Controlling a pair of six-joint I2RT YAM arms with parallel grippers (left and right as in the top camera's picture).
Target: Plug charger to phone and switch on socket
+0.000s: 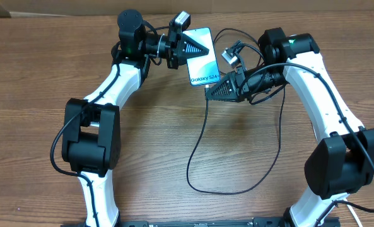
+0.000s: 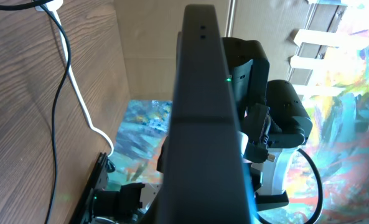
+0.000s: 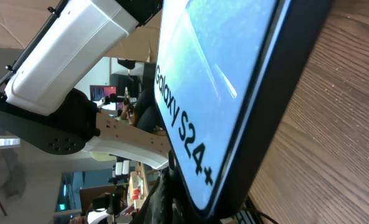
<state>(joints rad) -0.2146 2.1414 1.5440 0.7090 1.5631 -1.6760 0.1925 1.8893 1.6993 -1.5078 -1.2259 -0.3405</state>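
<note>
Overhead view shows two robot arms meeting near the upper centre of the frame, over a wooden table (image 1: 35,75). The left jaws are clenched on the top end of the phone (image 1: 204,66), and their black triangular fingers (image 1: 193,45) lie across the upper part of the screen. The phone is held at a slant with its screen facing the camera. The screen is pale blue-white, with "Galaxy S24" printed near the lower end.

The right jaws are closed tight just beside that lower end, and the charger (image 1: 188,170) comes out from their tip. The connector is visible between the jaws and the phone, right up against the phone's bottom edge. The thin black cable runs down toward the lower centre of the frame, loops across the table, and climbs back up on the right, close to the white right arm (image 1: 319,88). The left arm (image 1: 120,79) reaches in from the lower left.

Left wrist view shows the phone (image 2: 203,93) edge-on as a dark slab rising up the middle of the frame. A white cord (image 2: 78,99) curves over the table (image 2: 16,124) at the left.

Right wrist view is filled by the phone (image 3: 215,81), its lettering running down the screen, with wood grain of the table (image 3: 333,124) at the right.
</note>
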